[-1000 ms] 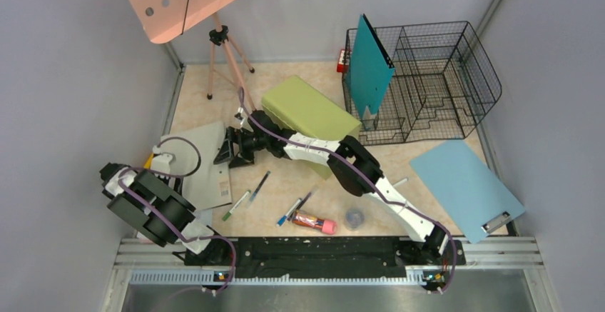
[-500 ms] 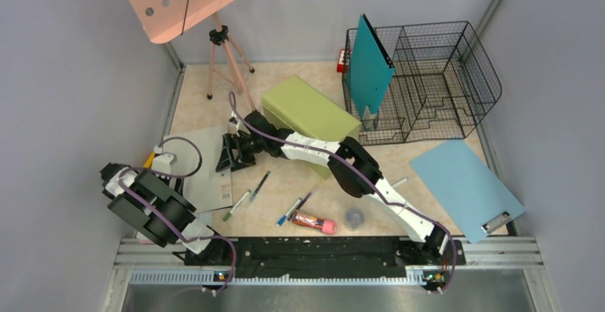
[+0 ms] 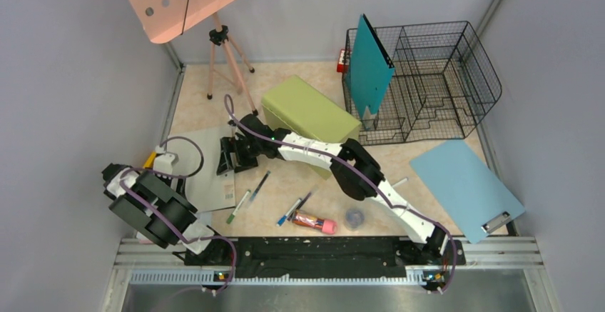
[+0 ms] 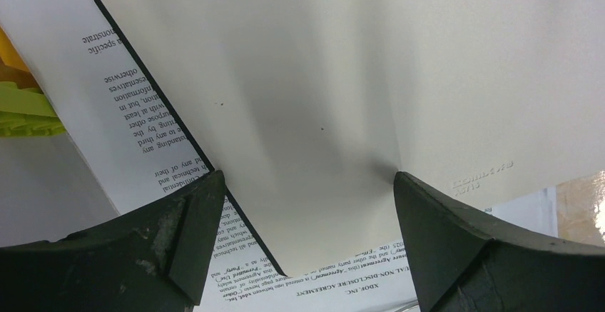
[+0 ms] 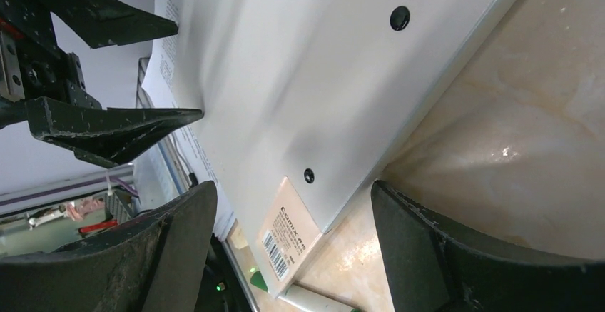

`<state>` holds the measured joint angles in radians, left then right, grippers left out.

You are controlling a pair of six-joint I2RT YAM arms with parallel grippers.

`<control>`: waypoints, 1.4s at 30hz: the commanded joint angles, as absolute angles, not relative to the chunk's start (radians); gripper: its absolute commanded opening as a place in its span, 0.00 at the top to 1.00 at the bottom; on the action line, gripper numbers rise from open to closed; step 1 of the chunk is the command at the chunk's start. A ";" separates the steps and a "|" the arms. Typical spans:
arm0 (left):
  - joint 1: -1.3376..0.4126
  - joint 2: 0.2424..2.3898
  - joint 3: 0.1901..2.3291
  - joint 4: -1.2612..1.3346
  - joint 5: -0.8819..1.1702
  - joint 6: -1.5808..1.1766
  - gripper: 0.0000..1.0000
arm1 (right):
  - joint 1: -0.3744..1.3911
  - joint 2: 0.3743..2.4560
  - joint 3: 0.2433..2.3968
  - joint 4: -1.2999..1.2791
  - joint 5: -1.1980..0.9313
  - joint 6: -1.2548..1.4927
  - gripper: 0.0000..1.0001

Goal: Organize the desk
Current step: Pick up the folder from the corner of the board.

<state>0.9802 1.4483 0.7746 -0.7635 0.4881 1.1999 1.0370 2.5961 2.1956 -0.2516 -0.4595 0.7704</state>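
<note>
On the left of the beige marble desk lies a pale grey folder over printed sheets. My right gripper reaches across from the right and stands open over the folder's right edge. The folder's barcoded corner lies between its jaws, untouched. At the folder's left side my left gripper is also open. A folder corner and the text page lie below its fingers. Neither gripper holds anything.
A green-capped marker, dark pen, blue pens, red-pink stick and small round object lie near the front. Behind stand an olive-green box, wire basket holding a teal folder and a pink tripod stand; a blue clipboard lies at the right.
My right gripper has moved a little right and nearer, still over the folder's right edge. The left arm has hardly moved.
</note>
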 commanded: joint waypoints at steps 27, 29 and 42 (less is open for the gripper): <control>0.965 1.456 0.666 -0.784 0.513 1.048 0.08 | 1.080 2.585 2.057 -0.212 -0.594 0.905 0.20; 0.965 1.456 0.658 -0.772 0.504 1.047 0.08 | 1.082 2.601 2.055 -0.159 -0.623 0.940 0.20; 0.965 1.444 0.638 -0.752 0.490 1.056 0.08 | 1.074 2.642 2.025 0.334 -0.803 1.179 0.20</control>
<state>0.9810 1.4025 0.7181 -0.6380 0.4770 1.0603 1.0252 2.6030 2.0079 0.0879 -0.7673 1.1236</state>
